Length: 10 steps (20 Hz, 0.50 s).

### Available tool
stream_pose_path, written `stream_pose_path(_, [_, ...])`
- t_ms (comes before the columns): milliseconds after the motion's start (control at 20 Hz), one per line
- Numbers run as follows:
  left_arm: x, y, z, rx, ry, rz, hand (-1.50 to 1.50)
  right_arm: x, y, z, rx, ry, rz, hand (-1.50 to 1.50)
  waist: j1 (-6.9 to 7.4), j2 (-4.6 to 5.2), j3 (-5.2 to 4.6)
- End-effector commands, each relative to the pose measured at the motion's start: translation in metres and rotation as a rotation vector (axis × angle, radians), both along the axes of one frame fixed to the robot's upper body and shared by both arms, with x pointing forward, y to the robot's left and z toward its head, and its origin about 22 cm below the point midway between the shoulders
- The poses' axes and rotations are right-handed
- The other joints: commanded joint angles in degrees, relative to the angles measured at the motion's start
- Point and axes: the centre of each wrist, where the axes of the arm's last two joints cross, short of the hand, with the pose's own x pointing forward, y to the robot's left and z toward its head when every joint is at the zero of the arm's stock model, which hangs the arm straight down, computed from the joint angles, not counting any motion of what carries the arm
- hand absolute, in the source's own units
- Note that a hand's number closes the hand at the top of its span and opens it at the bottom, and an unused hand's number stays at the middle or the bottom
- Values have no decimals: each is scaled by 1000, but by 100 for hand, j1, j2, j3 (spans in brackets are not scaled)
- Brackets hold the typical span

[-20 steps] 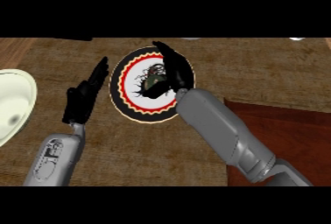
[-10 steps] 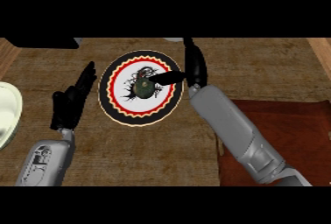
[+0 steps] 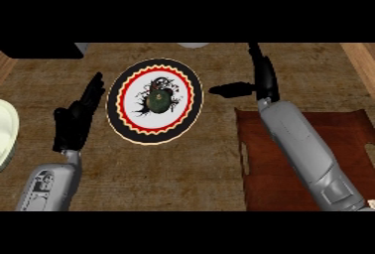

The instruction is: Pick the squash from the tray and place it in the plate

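Dark green squash (image 3: 158,100): it is seen lying at the middle of the plate, on the pale centre with its dark pattern; no hand touches it, so it can be judged as set down where the task wants it.
Plate (image 3: 125,117): a round plate with black, red and cream rings is laid flat on the woven brown counter (image 3: 183,163), between the two hands, where either arm could reach it.
Right hand (image 3: 260,82): it is held apart from the plate, to the plate's right, with fingers stretched straight up the view and the thumb put out sideways toward the plate's rim; nothing is grasped (the spread thumb reads as a hand that has let go, not one closing).
Left hand (image 3: 73,119): it is shown at the plate's left, close to the rim but not touching, fingers straight and pointing up, holding nothing; it is taken to be at rest.
Tray (image 3: 289,173): a reddish-brown tray is placed at the lower right, partly covered by the right forearm; no squash is seen on the part that shows.
Pale dish (image 3: 6,130): only an edge is seen at the far left, possibly a bowl or second plate; it plays no part.
Task state: the placing is judged complete, with only the arm's retreat left.
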Motion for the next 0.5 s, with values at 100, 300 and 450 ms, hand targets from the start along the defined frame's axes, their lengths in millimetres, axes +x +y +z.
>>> stream_pose_path(100, [-1,19,6,1,-5,3,0,-7,-73,0,-8,-2,24,-150,-23,-4,0])
stream_pose_path(300, [-7,5,-23,13,7,-1,0,-10,-76,-16,21,8,18,-150,-8,5,-1])
stream_pose_path(450, [-12,-2,7,2,6,-8,0,-4,-101,-21,7,12,7,-150,38,8,1])
